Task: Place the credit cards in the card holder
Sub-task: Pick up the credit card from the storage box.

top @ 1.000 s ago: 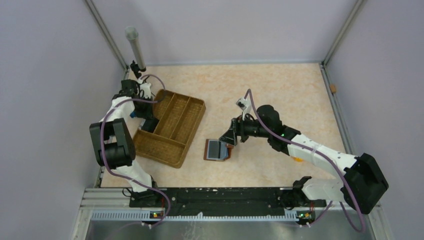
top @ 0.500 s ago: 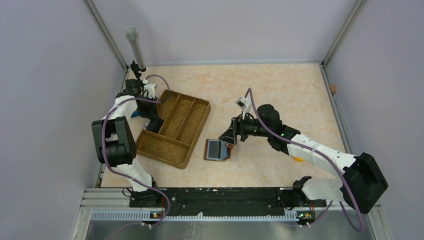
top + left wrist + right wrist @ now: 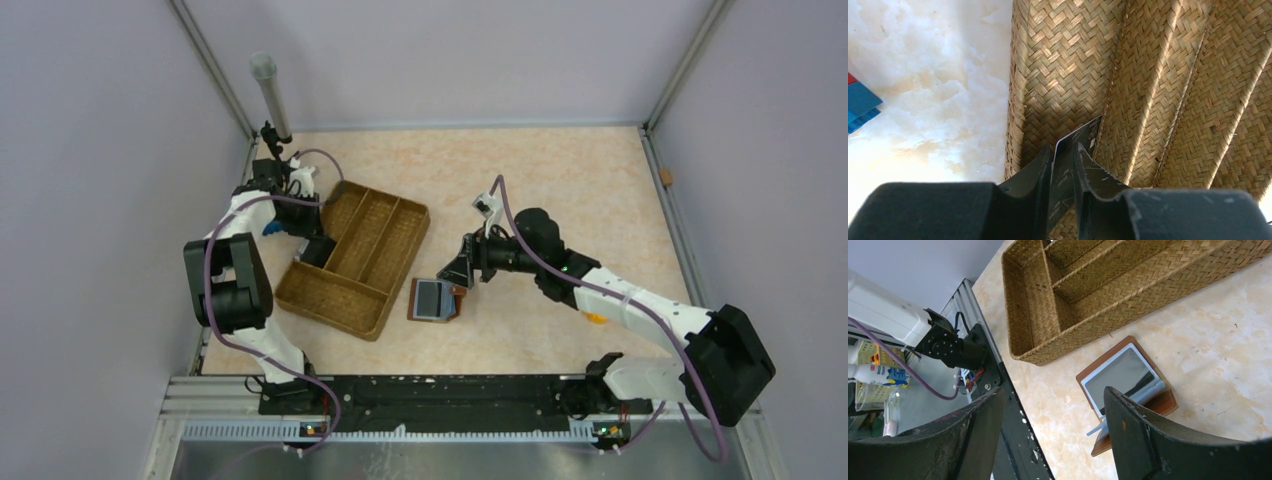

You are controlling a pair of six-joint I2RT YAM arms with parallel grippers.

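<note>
One card shows for certain at this moment. One dark card (image 3: 1083, 136) stands on its edge in the woven tray (image 3: 1168, 75), in the compartment next to the tray's outer wall, and the left claw (image 3: 1063, 155) is still slightly open around it, with one finger on each side. The other compartments show only their woven floor, as far as I can see them. A flat piece (image 3: 1120, 375), bluish-grey and glossy, shows on the brown card holder (image 3: 1163, 404), which rests on the table just beside the near corner of the tray. I cannot tell if this piece is a card inside a pocket or part of the holder itself. The right claw (image 3: 1053, 392) hangs above the holder with its fingers wide apart and holds nothing. I judge that the step in hand is to take the dark card out of the tray. The next move probably calls for a straight lift over the tray wall, without dragging the tray, and then a carry across to the holder.
</note>
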